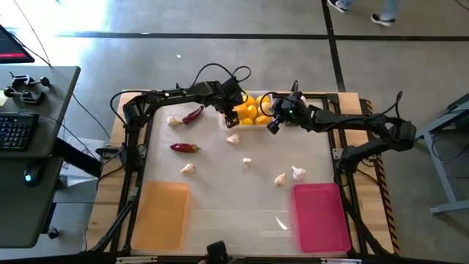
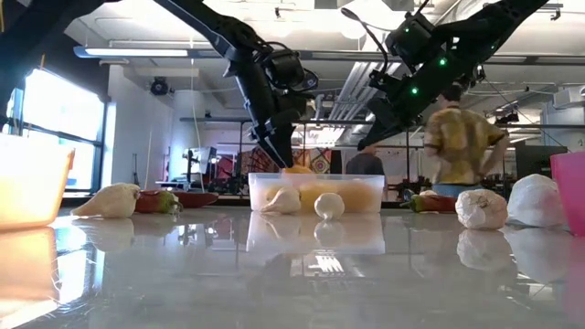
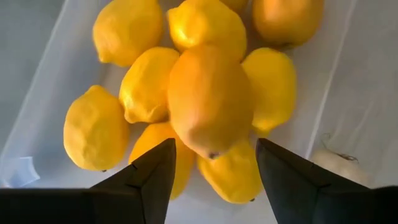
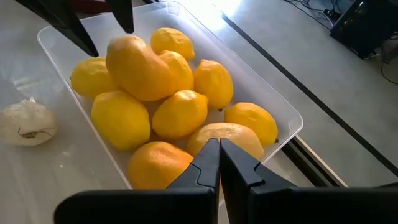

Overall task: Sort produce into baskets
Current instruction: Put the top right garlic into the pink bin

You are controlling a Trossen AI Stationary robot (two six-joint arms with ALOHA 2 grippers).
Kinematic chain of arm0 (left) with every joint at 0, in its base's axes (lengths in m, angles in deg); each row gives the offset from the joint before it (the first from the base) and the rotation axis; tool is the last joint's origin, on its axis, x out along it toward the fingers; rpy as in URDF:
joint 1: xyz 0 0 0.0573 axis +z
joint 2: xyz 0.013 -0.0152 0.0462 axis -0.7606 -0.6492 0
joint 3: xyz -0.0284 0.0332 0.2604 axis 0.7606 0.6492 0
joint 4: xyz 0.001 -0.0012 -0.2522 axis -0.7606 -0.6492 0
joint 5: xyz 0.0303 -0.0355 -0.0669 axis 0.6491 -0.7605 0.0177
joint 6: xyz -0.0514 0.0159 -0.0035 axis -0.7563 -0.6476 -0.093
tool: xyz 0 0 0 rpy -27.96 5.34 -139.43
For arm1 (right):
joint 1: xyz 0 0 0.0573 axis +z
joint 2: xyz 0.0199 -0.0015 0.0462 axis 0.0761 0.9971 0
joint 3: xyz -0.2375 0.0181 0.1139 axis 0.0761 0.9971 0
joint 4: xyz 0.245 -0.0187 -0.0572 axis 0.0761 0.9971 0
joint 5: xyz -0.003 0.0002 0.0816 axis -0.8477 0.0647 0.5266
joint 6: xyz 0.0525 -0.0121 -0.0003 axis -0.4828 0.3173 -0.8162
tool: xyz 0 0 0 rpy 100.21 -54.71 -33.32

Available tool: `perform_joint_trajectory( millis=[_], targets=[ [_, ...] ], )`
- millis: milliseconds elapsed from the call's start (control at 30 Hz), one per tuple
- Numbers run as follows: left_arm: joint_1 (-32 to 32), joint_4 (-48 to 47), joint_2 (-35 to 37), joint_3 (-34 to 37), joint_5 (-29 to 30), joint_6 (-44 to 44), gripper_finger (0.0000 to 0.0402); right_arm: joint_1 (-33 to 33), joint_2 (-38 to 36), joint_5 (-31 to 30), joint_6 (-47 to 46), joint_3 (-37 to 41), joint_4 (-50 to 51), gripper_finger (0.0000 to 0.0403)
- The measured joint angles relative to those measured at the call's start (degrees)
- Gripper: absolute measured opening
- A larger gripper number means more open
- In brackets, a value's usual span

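Note:
The clear tray [image 1: 258, 123] at the table's far middle holds several yellow lemons [image 4: 180, 112]. One larger, more orange fruit lies on top of the pile. My left gripper [image 3: 212, 152] is open just above it, one finger on each side, and I see no touch. My right gripper [image 4: 219, 158] is shut and empty, hovering over the tray's right end. Three dark red chili peppers [image 1: 192, 115] [image 1: 185, 147] and several garlic bulbs [image 1: 233, 138] [image 1: 298, 173] lie on the table. The orange tray [image 1: 161, 213] and the pink tray [image 1: 320, 216] stand near the front edge.
One garlic bulb [image 4: 25, 121] lies right beside the clear tray's near wall. In the low view a person in a patterned shirt [image 2: 462, 137] walks in the room behind the table. A desk with a keyboard [image 1: 18, 128] stands left of the table.

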Motion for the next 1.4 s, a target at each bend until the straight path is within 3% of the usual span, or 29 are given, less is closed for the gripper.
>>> perform_joint_trajectory(
  millis=[267,600,900,1267,1400],
  targets=[
    [-0.04,5.71,0.02,2.6,1.33,1.7,0.0194,0.0,0.0,0.0,-0.1,0.0,0.21,0.0],
    [-1.51,24.83,0.02,9.4,0.98,5.2,0.0089,0.0,0.02,0.0,-0.09,0.0,0.17,0.0],
    [1.01,28.14,0.11,12.12,0.56,4.37,0.001,0.0,0.02,0.0,-0.47,0.0,0.17,0.0],
    [-0.89,34.37,2.23,14.56,0.64,5.58,0.0005,0.0,0.04,0.0,-0.5,0.0,0.02,0.0],
    [-2.16,37.81,3.45,14.43,-3.44,6.3,0.0005,0.54,0.04,-0.17,-0.03,-0.02,-0.41,0.0]
  ],
)
